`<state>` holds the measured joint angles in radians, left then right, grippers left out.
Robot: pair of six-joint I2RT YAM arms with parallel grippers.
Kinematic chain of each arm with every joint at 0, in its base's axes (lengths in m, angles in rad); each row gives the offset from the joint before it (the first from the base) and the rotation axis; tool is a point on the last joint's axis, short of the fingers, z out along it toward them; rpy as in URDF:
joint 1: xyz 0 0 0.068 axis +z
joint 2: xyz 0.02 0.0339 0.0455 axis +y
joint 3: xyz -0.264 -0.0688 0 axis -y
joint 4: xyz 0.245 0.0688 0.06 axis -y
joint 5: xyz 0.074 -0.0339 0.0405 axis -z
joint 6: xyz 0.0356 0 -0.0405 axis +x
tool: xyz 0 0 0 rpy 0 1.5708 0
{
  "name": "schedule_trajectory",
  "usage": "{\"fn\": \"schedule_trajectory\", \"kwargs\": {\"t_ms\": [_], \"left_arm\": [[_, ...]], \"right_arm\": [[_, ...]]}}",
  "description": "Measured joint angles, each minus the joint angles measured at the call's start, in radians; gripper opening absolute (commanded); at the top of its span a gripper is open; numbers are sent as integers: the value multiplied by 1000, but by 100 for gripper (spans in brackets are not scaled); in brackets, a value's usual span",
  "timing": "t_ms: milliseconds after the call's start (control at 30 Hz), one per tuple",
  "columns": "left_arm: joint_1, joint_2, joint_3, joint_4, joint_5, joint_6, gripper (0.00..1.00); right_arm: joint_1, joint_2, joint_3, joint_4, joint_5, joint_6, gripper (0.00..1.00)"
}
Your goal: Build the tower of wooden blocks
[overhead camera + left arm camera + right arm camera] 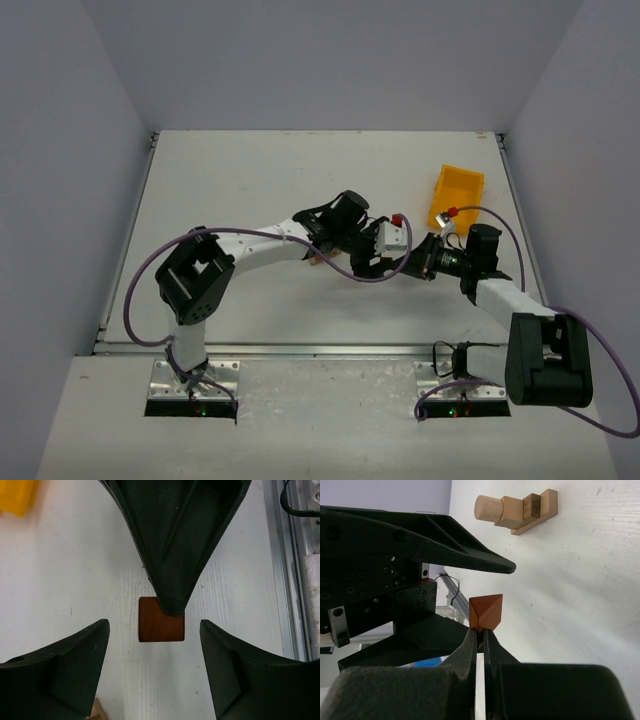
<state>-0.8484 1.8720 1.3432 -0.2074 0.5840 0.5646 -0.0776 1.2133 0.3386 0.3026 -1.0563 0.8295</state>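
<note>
a white surface [250, 180] boxed in by pale walls. the left hand [153, 625] hangs above it with fingers spread, one on each side of the dark reddish-brown wedge [161, 630] and clear of both faces. the right hand [480, 634] is pressed together, its tips against the wedge's edge; whether they nip that edge i cannot tell. the wedge sits between the two hands, apart from the wood block tower [520, 511], which stands further off: plank, pale block and a dark piece together. to take the wedge well, the left fingers should meet its flat sides squarely and evenly, and the right tips should release only once that grip is firm.
</note>
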Motion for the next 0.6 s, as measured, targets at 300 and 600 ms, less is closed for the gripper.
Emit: {"fn": "schedule_trajectory", "kwargs": {"t_ms": [300, 600], "left_arm": [[-4, -36, -5, 37, -26, 3, 67], [-4, -43, -11, 30, -17, 19, 66]], "right_arm": [[0, 0, 1, -67, -1, -44, 0], [0, 1, 2, -69, -1, -43, 0]]}}
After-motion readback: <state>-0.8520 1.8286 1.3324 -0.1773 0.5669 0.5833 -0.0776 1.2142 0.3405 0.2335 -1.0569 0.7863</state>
